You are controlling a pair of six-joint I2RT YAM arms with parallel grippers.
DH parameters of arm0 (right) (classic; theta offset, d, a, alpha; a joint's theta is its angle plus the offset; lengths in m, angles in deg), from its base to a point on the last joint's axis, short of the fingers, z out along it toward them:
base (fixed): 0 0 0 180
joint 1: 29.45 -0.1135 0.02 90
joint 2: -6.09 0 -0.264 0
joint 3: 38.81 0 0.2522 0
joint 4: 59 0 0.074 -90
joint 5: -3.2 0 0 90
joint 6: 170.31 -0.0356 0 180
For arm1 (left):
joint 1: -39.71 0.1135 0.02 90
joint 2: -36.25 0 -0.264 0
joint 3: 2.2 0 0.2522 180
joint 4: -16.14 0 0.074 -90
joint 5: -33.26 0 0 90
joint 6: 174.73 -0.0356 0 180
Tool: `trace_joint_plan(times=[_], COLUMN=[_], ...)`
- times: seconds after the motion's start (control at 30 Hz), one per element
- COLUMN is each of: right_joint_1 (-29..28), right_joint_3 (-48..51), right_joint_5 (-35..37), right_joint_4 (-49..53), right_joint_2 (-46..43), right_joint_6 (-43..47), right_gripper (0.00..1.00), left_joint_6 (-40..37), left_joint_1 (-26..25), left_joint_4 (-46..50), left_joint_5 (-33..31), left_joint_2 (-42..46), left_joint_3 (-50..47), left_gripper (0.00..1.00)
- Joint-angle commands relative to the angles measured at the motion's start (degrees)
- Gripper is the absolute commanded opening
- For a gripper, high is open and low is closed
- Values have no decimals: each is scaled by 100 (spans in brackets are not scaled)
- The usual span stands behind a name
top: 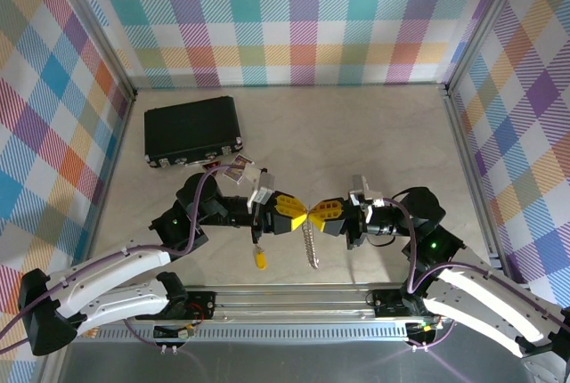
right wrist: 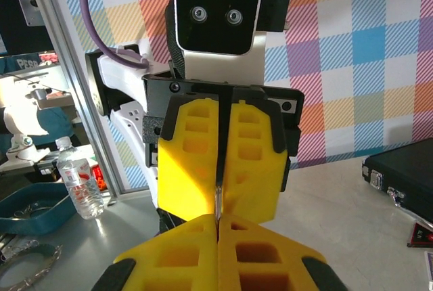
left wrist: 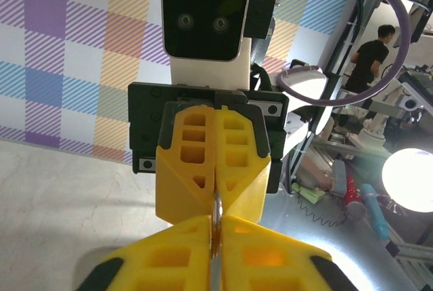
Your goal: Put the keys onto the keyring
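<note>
Keyring [top: 310, 242]: we pinch it in left gripper [top: 297, 215] and right gripper [top: 320, 213], both closed, steadying it; key [top: 260, 259] lies on table [top: 374, 134].

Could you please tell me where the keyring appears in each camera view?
Top view: the keyring hangs at centre, below where the left gripper and right gripper meet.
Left wrist: a thin silver edge pinched between yellow fingers, lower centre.
Right wrist: a faint sliver in the finger seam, centre.
Shared landmark: the black case, upper left from above, right edge in the right wrist view.
</note>
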Motion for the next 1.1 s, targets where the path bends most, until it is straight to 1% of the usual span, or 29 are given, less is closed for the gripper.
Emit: trace_joint_plan(times=[0.0, 0.03, 0.13, 0.2, 0.23, 0.27, 0.3, 0.33, 0.37, 0.4, 0.47, 0.5, 0.57, 0.6, 0.67, 0.7, 0.77, 0.83, 0.87, 0.93, 1.07], right_joint_1=[-31, -31, -32, -31, -31, -35, -31, -31, -31, -31, -31, -38, -31, -31, -31, -32, -34, -31, -33, -31, -31], right_joint_3=[17, 12, -58, -144, -232, -317, -432, -575, -697, -824, -1035, -1131, -1304, -1409, -1636, -1742, -1862, -1888, -1879, -1843, -1783], right_joint_5=[-26, 12, 74, 140, 177, 237, 314, 397, 456, 527, 657, 713, 797, 811, 747, 663, 523, 416, 388, 293, 51], right_joint_4=[-231, -184, 34, 308, 588, 867, 1233, 1644, 1977, 2343, 2914, 3152, 3546, 3747, 4110, 4250, 4396, 4429, 4400, 4283, 3974], right_joint_2=[-45, -38, -35, -74, -88, -120, -141, -157, -163, -183, -209, -218, -187, -144, 8, 86, 197, 300, 341, 426, 577], right_joint_6=[-65, -63, 2, 108, 192, 288, 436, 626, 777, 947, 1209, 1325, 1500, 1604, 1774, 1846, 1845, 2053, 2055, 2004, 1941], right_gripper=[0, 0, 0, 0, 4, 18, 40, 54, 61, 64, 65, 63, 49, 45, 45, 47, 54, 61, 62, 62, 52], left_joint_6=[-35, -56, -151, -334, -474, -595, -742, -854, -926, -994, -1081, -1119, -1211, -1318, -1490, -1571, -1714, -1830, -1873, -1994, -2272], left_joint_1=[-53, -53, -52, -51, -51, -51, -52, -51, -51, -51, -48, -51, -54, -51, -60, -60, -71, -93, -100, -111, -130], left_joint_4=[-248, -226, -38, 308, 596, 892, 1196, 1491, 1704, 1937, 2286, 2433, 2791, 3024, 3589, 3837, 4225, 4510, 4604, 4890, 5479], left_joint_5=[55, 64, 9, -137, -248, -372, -503, -613, -692, -775, -828, -828, -776, -699, -633, -615, -622, -628, -626, -617, -499], left_joint_2=[-36, -36, -10, 31, 48, 58, 44, 28, 13, 3, 5, 29, 67, 32, -20, -44, -83, -104, -118, -199, -388], left_joint_3=[16, 16, 58, 139, 229, 322, 418, 502, 547, 579, 630, 653, 746, 865, 1088, 1193, 1402, 1576, 1639, 1803, 2112], left_gripper=[4, 0, 0, 0, 0, 0, 0, 0, 0, 0, 0, 0, 0, 0, 0, 0, 0, 0, 0, 0, 0])
